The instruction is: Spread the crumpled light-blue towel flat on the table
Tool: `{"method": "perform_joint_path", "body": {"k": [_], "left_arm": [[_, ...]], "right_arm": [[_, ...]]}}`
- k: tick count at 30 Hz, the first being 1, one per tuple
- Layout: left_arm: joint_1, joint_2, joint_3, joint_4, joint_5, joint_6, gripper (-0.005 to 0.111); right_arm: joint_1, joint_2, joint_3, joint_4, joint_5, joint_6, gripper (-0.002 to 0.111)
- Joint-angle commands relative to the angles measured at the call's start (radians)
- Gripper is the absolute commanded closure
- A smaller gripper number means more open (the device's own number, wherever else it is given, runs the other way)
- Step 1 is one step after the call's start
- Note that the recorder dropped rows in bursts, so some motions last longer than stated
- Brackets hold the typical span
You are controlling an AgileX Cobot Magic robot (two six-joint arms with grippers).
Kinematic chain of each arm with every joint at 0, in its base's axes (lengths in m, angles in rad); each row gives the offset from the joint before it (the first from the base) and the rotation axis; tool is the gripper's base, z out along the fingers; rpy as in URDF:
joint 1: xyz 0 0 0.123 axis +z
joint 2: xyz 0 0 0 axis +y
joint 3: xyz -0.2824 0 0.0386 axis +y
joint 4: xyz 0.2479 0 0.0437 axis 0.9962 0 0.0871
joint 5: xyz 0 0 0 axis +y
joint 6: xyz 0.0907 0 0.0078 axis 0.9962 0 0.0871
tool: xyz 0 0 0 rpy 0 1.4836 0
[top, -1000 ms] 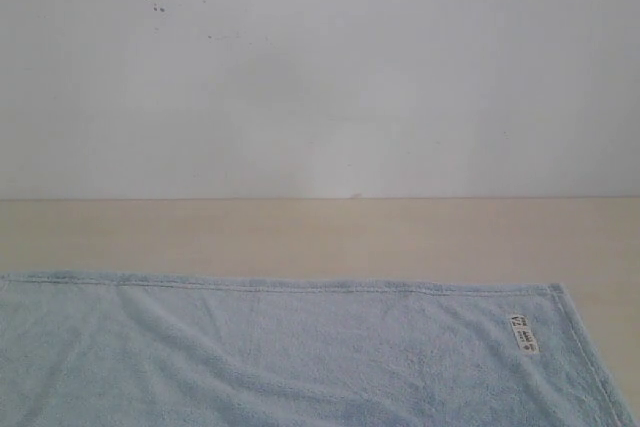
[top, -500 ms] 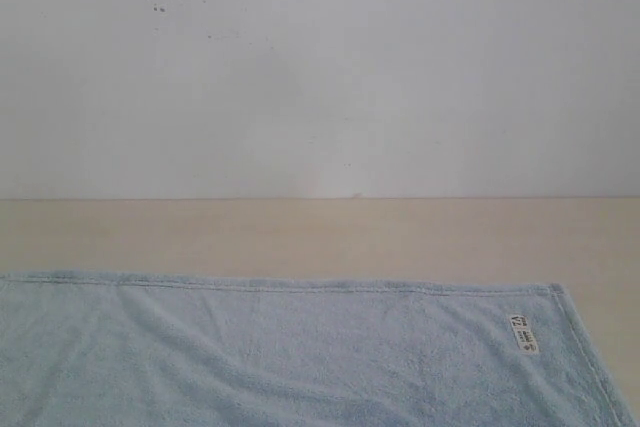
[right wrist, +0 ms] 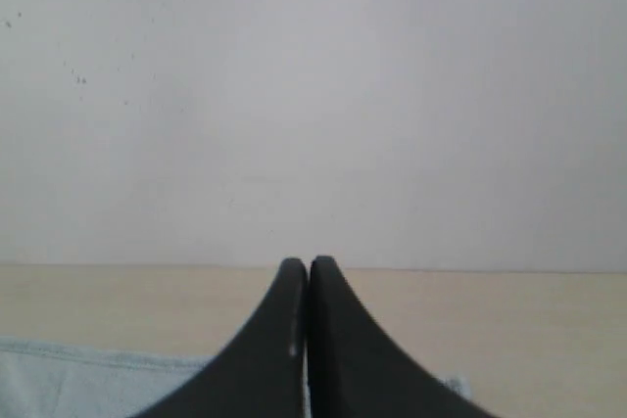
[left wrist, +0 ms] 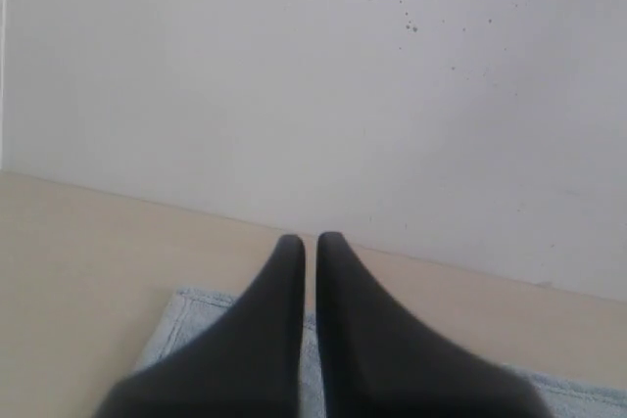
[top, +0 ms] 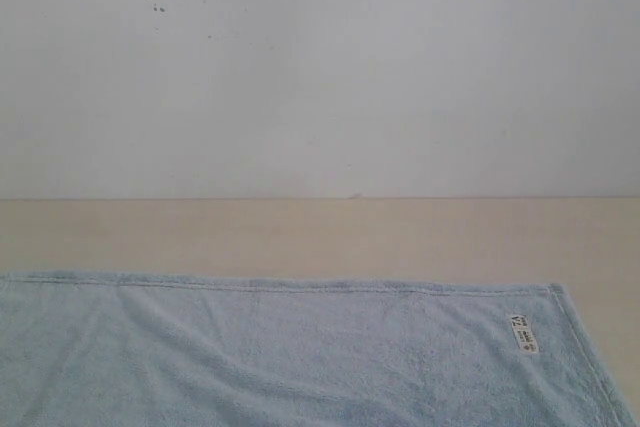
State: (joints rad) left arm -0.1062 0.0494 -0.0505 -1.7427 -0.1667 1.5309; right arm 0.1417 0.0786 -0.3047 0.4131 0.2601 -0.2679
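The pale-blue towel (top: 290, 352) lies spread flat on the beige table (top: 320, 232), its far hem straight and its white label (top: 523, 334) near the far right corner. Neither gripper shows in the exterior view. In the left wrist view my left gripper (left wrist: 310, 240) is shut with nothing between its black fingers, raised above a towel corner (left wrist: 186, 315). In the right wrist view my right gripper (right wrist: 308, 263) is shut and empty too, above the towel's edge (right wrist: 88, 374).
An off-white speckled wall (top: 320, 67) rises behind the table's far edge. Bare tabletop runs as a strip between the towel and the wall, and to the right of the towel (top: 615, 287).
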Motion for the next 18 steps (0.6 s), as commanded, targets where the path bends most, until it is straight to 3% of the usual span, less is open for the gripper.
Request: {"method": "perform_joint_path", "body": {"k": [1,7,18], "left_arm": [[-0.005,-0.023,0.010,-0.002,0.011,-0.006,0.102],[-0.005,-0.023,0.010,-0.002,0.084,-0.006,0.102],[-0.005,-0.023,0.032,0.013,0.601,-0.006,0.102]], "right_arm": [[-0.002,-0.079,0.089,0.002,-0.070,0.001,0.108],[-0.002,-0.079,0.201,0.002,-0.066,0.001,0.108],[-0.002,-0.079,0.286,0.000,-0.060,0.001,0.108]]}}
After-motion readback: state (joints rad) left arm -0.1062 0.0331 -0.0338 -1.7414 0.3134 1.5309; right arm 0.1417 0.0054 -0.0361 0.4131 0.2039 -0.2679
